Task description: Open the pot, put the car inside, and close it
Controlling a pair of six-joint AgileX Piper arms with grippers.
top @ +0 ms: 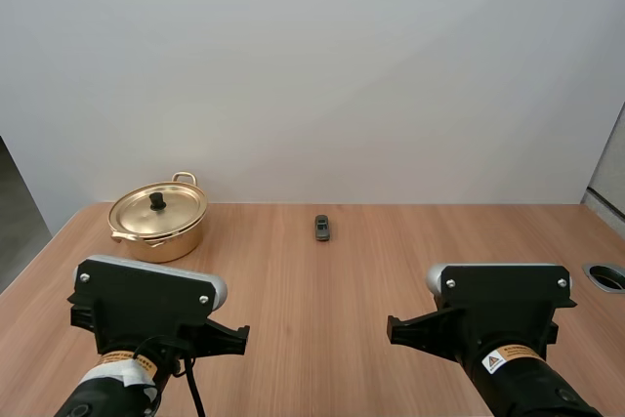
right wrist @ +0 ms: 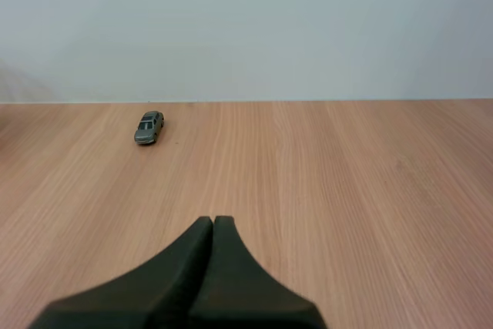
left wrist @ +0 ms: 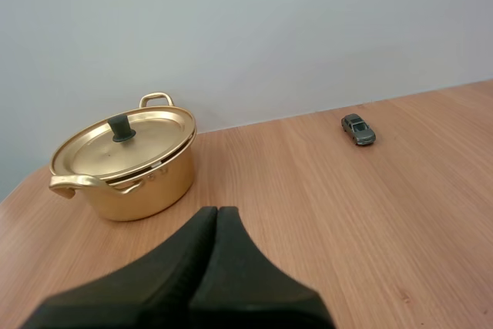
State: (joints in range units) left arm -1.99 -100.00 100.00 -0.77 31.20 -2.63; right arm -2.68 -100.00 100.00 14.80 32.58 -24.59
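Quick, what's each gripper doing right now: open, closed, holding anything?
Left gripper: closed, holding nothing.
Right gripper: closed, holding nothing.

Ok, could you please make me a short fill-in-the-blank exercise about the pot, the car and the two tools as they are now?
1. The lid rests ___ the pot.
2. In the high view, the car stands on the table to the ___ of the pot.
3. The left tool and the right tool are both ___, gripping nothing.
Missing words: on; right; shut.
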